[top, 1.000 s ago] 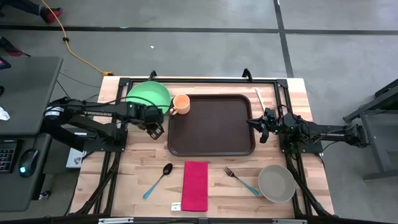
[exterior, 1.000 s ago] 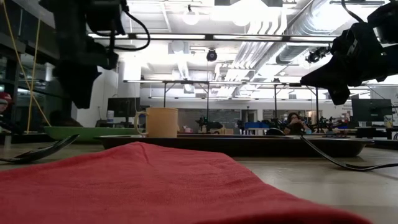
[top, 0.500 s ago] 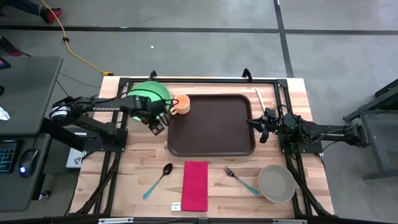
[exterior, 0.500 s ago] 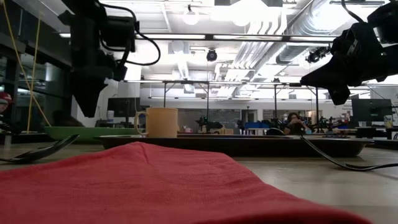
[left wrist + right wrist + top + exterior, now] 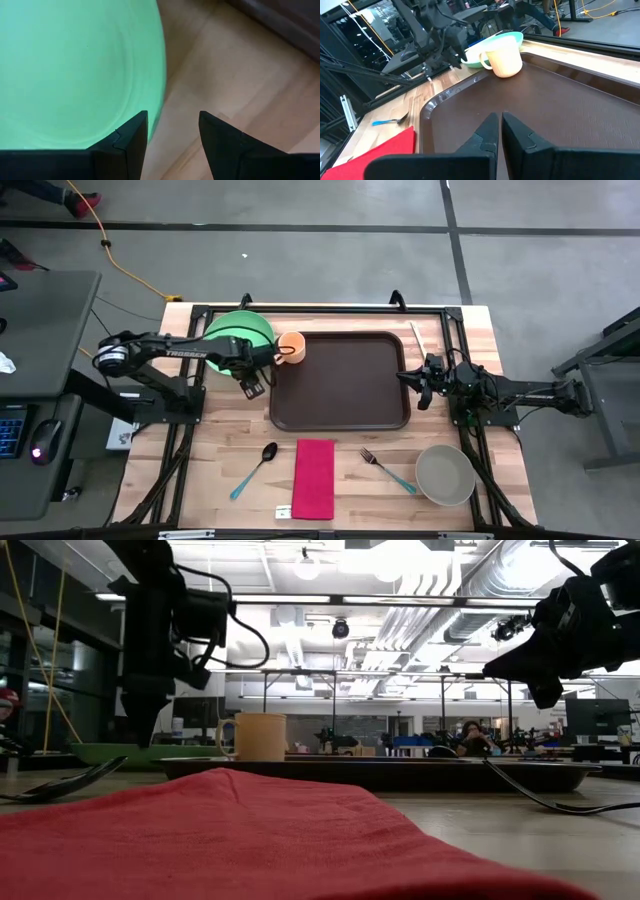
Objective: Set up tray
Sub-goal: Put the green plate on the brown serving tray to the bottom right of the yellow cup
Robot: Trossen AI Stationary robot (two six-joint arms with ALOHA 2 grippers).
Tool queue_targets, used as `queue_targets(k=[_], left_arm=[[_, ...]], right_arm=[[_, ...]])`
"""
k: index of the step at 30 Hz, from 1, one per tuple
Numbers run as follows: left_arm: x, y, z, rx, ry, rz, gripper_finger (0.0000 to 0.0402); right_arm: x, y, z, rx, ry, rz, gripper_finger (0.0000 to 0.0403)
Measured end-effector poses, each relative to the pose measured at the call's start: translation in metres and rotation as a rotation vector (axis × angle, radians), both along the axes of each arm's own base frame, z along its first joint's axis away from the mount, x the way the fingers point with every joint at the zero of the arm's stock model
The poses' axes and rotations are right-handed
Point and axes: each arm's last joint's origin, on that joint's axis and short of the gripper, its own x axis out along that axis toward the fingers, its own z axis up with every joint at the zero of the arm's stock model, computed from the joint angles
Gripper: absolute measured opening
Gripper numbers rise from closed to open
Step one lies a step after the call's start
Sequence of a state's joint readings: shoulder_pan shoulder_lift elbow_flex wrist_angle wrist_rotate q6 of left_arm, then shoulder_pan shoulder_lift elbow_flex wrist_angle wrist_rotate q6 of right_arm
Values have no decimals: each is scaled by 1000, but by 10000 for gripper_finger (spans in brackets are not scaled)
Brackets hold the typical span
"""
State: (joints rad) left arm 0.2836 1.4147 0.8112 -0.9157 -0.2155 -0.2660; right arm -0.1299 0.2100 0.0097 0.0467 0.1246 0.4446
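Observation:
The dark brown tray (image 5: 340, 395) lies at the table's middle, with an orange cup (image 5: 291, 347) standing upright in its far left corner. A green plate (image 5: 235, 338) rests flat on the table left of the tray. My left gripper (image 5: 172, 132) points down, open, just over the plate's near right rim (image 5: 155, 100): one finger hangs above the plate, the other above bare wood. In the low view its tips (image 5: 135, 735) hang a little above the plate (image 5: 120, 753). My right gripper (image 5: 412, 380) waits shut over the tray's right edge.
Near the front edge lie a spoon (image 5: 255, 468), a red napkin (image 5: 314, 477), a fork (image 5: 388, 470) and a grey bowl (image 5: 445, 475). A black frame (image 5: 300, 308) runs along the table's far side. Bare wood shows between plate and tray (image 5: 235, 75).
My left gripper has come down toward the green plate's rim and rolled about its own axis, its fingers staying open. The left gripper has shifted only slightly across the table. Nothing on the table has moved.

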Motion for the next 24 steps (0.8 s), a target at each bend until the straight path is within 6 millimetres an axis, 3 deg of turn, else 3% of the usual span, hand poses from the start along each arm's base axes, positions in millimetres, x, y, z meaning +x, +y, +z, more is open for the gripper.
queue_targets(k=[24], left_arm=[[3,2,-9,13,65,-91,207]], right_arm=[[0,0,0,0,1,0,0]])
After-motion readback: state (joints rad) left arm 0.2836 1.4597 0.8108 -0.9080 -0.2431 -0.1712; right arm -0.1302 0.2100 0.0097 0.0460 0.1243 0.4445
